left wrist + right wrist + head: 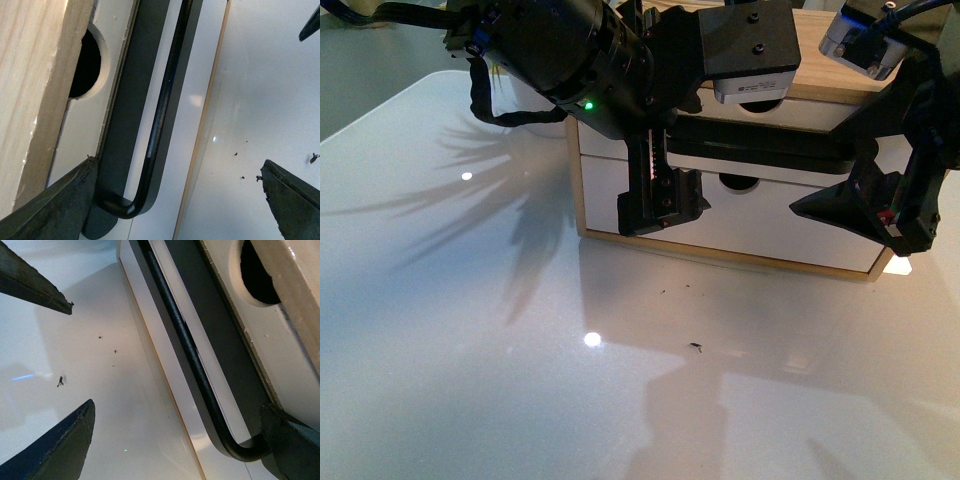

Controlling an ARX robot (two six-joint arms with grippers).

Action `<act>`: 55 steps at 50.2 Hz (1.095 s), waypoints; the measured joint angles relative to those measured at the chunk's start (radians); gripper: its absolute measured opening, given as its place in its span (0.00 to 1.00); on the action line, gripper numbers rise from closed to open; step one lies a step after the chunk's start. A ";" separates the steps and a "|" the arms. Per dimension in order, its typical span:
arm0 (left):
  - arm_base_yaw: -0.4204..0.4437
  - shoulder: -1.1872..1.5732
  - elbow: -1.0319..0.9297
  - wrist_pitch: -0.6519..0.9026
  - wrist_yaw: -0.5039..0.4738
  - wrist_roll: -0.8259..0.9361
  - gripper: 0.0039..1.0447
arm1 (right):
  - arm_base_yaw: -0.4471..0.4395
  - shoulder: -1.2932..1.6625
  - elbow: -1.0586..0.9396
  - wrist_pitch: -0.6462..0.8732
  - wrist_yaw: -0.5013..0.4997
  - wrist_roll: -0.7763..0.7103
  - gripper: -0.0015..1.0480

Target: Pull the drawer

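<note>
The drawer [815, 112] is the upper white front in a light wood cabinet, with a half-round notch [761, 106] and a long black bar handle [770, 140]. My left gripper [658, 165] stands open at the handle's left end. In the left wrist view the handle's bend [125, 207] lies between the fingers [50, 210], untouched as far as I can see. My right gripper [880, 170] is open at the right end. In the right wrist view the bar [190, 350] curves down beside one finger [290, 440], very near it or touching.
A plain white drawer front [770, 225] with only a notch sits below. The cabinet stands on a glossy white table [470, 330] bearing a few dark specks [695, 347]. Each wrist view catches the other gripper's fingertip [311, 25] at its edge.
</note>
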 joint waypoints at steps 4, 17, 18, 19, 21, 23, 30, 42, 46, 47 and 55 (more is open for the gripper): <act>0.001 0.003 0.002 -0.002 0.000 0.003 0.93 | 0.005 0.008 0.003 0.001 0.000 0.001 0.91; 0.000 0.027 0.002 -0.006 -0.016 0.021 0.93 | 0.020 0.034 0.009 0.019 0.001 0.004 0.91; -0.001 0.031 0.002 -0.011 -0.017 0.023 0.93 | 0.021 0.035 0.009 0.019 0.001 0.004 0.91; -0.002 0.032 0.002 -0.016 -0.017 0.026 0.93 | 0.021 0.037 0.009 0.020 0.001 0.004 0.91; -0.005 0.034 0.002 -0.025 -0.017 0.031 0.93 | 0.021 0.040 0.009 0.023 0.001 0.005 0.91; -0.008 0.035 0.002 -0.032 -0.018 0.037 0.93 | 0.021 0.041 0.009 0.024 0.001 0.005 0.91; -0.021 0.037 0.002 -0.038 -0.023 0.048 0.93 | 0.023 0.047 0.009 0.027 0.004 0.005 0.91; -0.026 0.043 -0.001 -0.037 -0.030 0.065 0.93 | 0.027 0.056 0.009 0.017 0.011 -0.006 0.91; -0.028 0.043 -0.005 -0.057 -0.029 0.082 0.93 | 0.030 0.055 0.009 -0.017 0.001 -0.025 0.91; -0.028 0.040 -0.006 -0.065 -0.029 0.092 0.93 | 0.031 0.055 0.009 -0.025 -0.001 -0.029 0.91; -0.035 -0.002 -0.047 -0.117 -0.019 0.133 0.93 | 0.035 0.024 0.010 -0.159 -0.035 -0.095 0.91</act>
